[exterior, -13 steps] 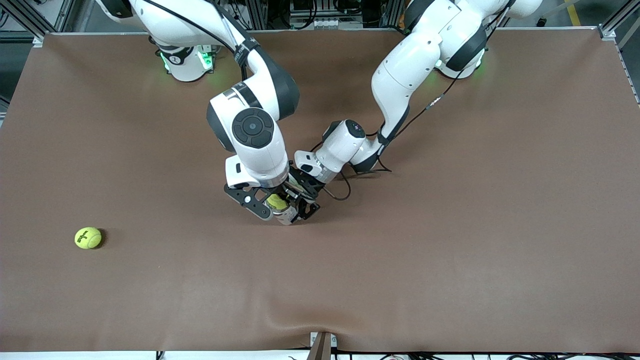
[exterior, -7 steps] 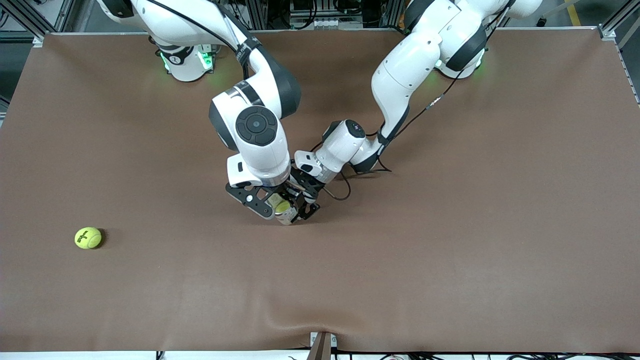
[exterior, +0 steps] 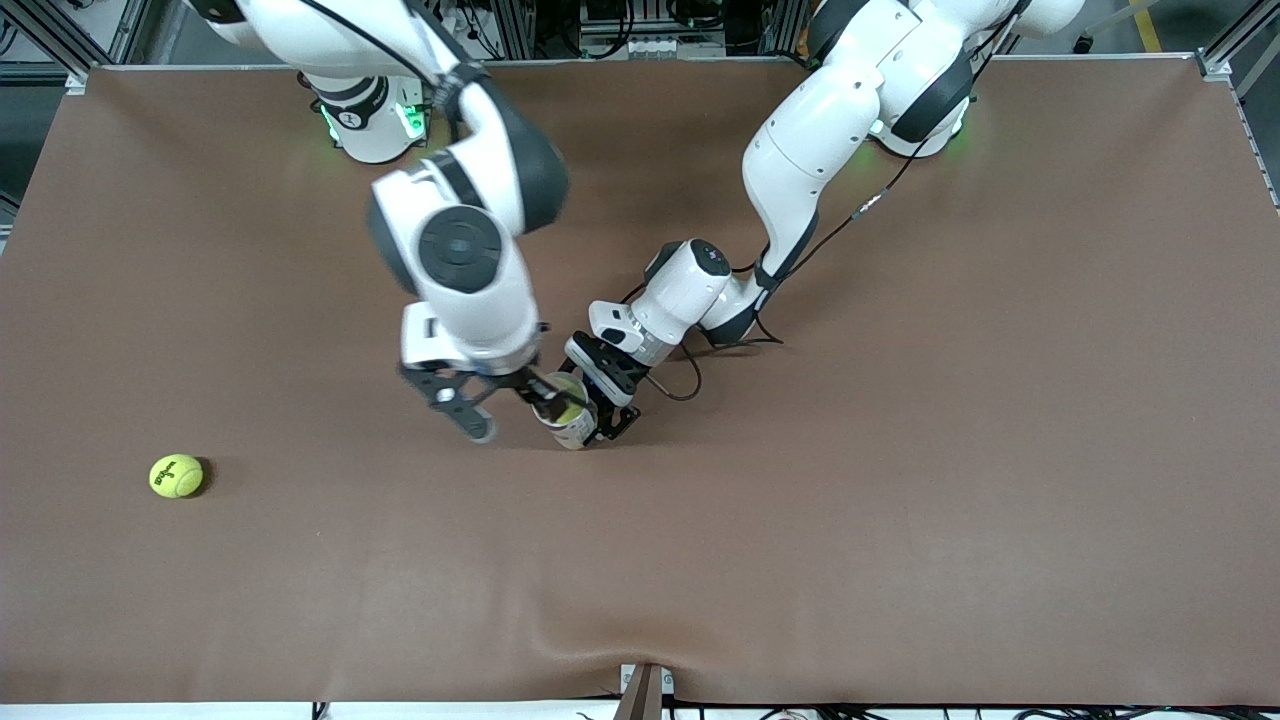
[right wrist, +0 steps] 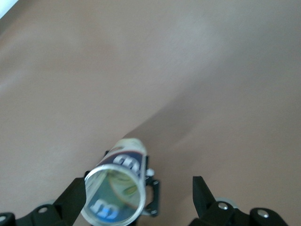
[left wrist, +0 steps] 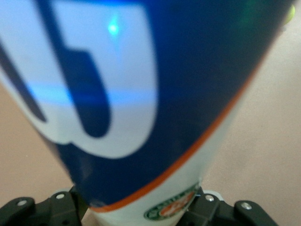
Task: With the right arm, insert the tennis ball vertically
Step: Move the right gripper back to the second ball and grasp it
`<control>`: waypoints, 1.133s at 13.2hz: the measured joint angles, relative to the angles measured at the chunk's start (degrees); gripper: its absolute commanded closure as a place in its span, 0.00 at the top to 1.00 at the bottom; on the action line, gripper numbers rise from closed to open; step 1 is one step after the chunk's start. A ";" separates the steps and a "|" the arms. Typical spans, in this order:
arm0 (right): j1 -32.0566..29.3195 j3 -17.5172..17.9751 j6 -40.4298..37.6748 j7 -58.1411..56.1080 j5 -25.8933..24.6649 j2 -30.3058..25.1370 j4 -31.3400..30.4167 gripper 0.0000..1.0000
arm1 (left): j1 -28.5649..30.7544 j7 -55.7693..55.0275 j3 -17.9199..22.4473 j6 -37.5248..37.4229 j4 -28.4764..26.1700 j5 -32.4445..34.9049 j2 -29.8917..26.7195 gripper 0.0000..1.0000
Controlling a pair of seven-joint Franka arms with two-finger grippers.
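The right claw (exterior: pixel 510 405), spread apart and empty, hangs beside the upright can (exterior: pixel 566 420); the left claw (exterior: pixel 592 415) grips that can; a tennis ball (exterior: pixel 176 475) lies well apart

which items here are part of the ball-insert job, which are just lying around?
In the job:
- ball can, upright, held by the left claw
- tennis ball inside the can
- right claw, open and empty, beside the can's mouth

Lying about:
- second tennis ball on the brown table cover, toward the right arm's end, untouched
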 measured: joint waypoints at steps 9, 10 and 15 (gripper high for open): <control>-22.62 -0.34 -14.59 -42.59 1.21 -6.23 -0.09 1.00 | -0.15 0.00 0.17 0.11 0.08 0.00 0.10 0.79; -25.36 -0.34 -14.55 -46.68 1.21 -6.18 -0.22 1.00 | -0.16 0.00 0.18 0.12 0.08 0.00 0.11 0.79; -35.91 -0.29 -9.05 -62.76 1.24 -5.56 -2.32 1.00 | -0.18 0.00 0.21 0.14 0.09 0.00 0.11 0.79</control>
